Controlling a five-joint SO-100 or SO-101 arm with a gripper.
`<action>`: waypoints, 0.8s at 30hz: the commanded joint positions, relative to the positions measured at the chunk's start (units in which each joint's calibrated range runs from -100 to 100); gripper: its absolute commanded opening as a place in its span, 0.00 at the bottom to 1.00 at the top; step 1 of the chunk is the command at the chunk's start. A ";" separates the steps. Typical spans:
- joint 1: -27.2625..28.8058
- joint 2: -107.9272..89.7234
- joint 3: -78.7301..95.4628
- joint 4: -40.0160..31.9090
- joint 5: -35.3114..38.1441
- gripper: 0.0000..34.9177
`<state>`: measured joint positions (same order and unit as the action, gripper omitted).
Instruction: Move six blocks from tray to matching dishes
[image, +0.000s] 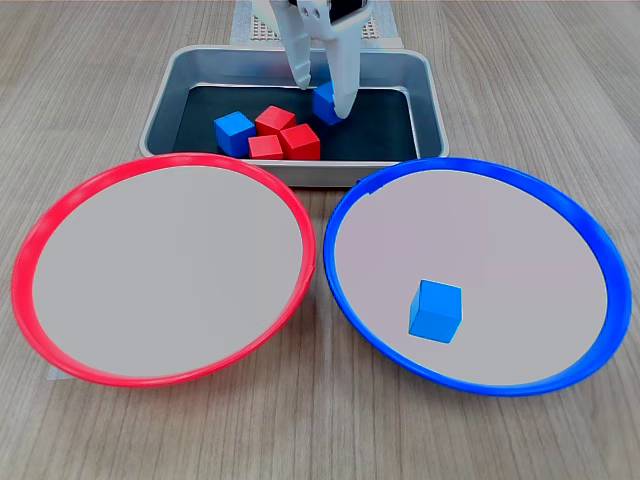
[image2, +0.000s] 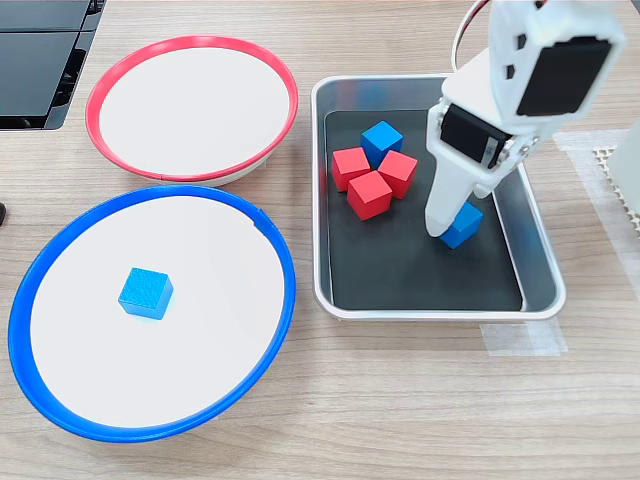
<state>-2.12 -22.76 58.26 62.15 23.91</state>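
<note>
Inside the silvery tray (image: 425, 95), on its black floor, a blue block (image: 324, 101) sits between the white fingers of the gripper (image: 322, 95), which reaches straight down into the pan; the jaws stand narrowly parted around the cube, one finger on each side, though whether they actually press on it cannot be made out. In the second exterior view this cube shows at the foot of the gripper, toward the second exterior view's right side of the tray, set apart from the others. The rest of the tray's load is a tight cluster: three red blocks (image: 283, 135) touching one another, with a second blue block (image: 234, 131) just beside them on the first exterior view's left. In front of the tray lie the two round dishes, side by side and nearly touching. The blue-rimmed dish (image: 590, 235) holds a single blue block (image: 436, 311) resting on its pale centre, away from the rim. The red-rimmed dish (image: 40, 225) shows only its pale grey-white centre. Everything stands on a light wood-grain table (image: 100, 60); in the second exterior view a dark panel (image2: 35, 60) occupies the upper left corner.
</note>
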 joint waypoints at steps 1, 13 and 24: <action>-1.97 -0.56 -0.68 -0.45 0.34 0.01; -11.57 10.52 -35.64 -4.42 -8.89 0.01; -16.28 30.65 -51.20 -18.69 -11.82 0.46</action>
<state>-18.14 5.54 11.07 45.68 12.63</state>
